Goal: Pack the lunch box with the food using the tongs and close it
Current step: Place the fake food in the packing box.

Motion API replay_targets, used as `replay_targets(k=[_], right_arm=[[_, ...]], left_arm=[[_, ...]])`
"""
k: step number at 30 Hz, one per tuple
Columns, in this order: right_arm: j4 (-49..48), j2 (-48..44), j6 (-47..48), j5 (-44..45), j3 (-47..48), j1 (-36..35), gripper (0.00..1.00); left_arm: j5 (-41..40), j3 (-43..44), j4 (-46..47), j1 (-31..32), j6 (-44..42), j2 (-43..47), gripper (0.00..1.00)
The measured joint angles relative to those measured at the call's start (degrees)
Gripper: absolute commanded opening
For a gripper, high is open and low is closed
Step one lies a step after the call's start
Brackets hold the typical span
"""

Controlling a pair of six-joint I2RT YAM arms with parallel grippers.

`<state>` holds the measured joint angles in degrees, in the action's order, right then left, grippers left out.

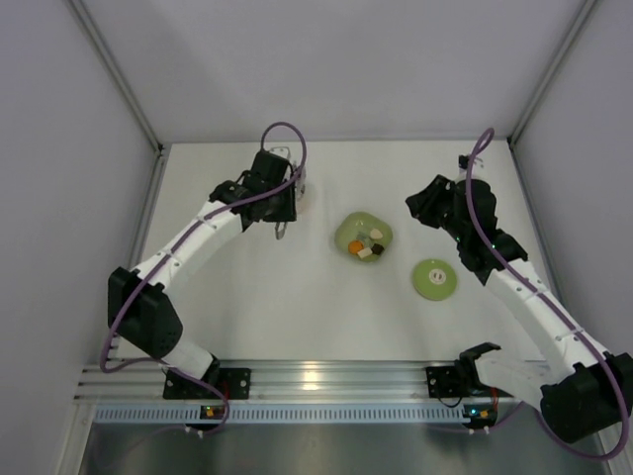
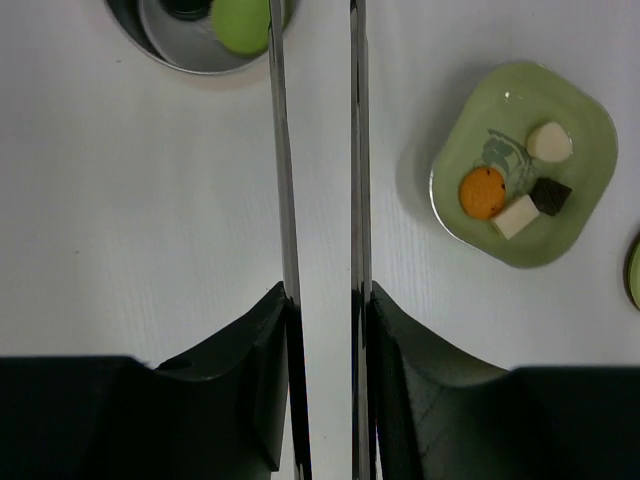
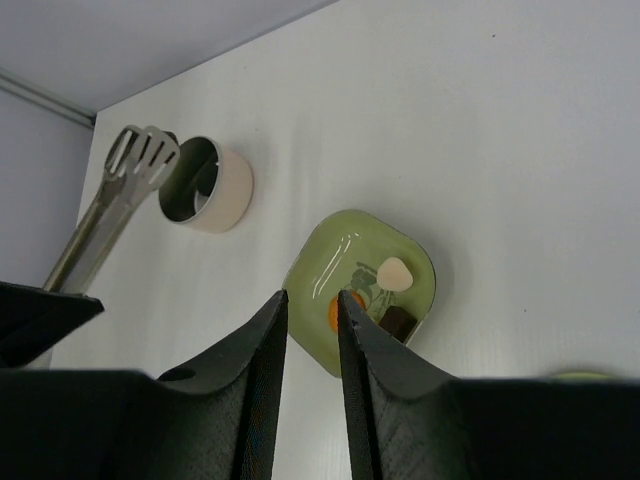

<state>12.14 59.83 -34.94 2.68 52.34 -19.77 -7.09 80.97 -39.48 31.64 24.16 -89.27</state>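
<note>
Steel tongs [image 2: 285, 200] sat clamped in your left jaws. Only the left wrist view showed one light-green disc [image 2: 240, 22] inside the lunch box [image 2: 175, 48], at upper left. Four food pieces [image 2: 483, 192] lay on the one green dish [image 2: 575, 110]. Only the overhead view showed the whole single lid [image 1: 433, 278], on the counter [image 1: 297, 297] right of the dish. Your right jaws stood narrow, holding nothing.

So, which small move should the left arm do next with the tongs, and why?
Probably swing the tongs over to the green dish and lower them onto the orange piece. The left claw grips them with their tips by the lunch box, where the green disc already lies, while the dish holds the rest.
</note>
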Motion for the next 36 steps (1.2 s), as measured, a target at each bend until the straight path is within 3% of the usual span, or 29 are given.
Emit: replay_targets(k=[8,23,30,36], right_arm=[[0.0,0.7,0.3,-0.3,0.3,0.0,0.26],[0.0,0.8,0.3,-0.4,0.3,0.0,0.26],[0.0,0.8,0.3,-0.4,0.3,0.0,0.26],[0.0,0.8,0.3,-0.4,0.3,0.0,0.26]], left_arm=[[0.2,-2.6,0.3,-6.6,1.2,1.2,0.38],[0.8,-5.1,0.9,-6.6,1.7,1.1,0.48],[1.7,-5.1,0.9,-6.6,1.6,1.1,0.47],[1.5,-2.2,0.2,-1.6,0.6,0.8,0.47]])
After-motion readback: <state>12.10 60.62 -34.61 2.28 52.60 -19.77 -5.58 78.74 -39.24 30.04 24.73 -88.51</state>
